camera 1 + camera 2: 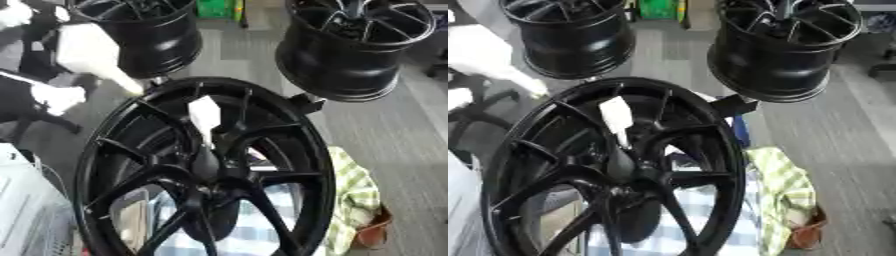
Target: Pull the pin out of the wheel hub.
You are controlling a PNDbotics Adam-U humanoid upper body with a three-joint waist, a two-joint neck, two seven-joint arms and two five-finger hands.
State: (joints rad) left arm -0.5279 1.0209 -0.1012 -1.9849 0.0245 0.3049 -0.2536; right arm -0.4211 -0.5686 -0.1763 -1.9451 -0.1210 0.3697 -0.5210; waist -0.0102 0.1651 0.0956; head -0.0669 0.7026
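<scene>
The hand shows at the upper left, about half open; the white-topped pin (205, 120), at 12 o'clock above the wheel hub (206, 176), might jam if pulled askew.

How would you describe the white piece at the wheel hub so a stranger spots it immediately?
Find the large black spoked wheel nearest the camera, in front of two smaller black rims. Follow its spokes to the hub. The white pin juts upward from there, the only pale, flat-topped piece against all-black metal.
</scene>
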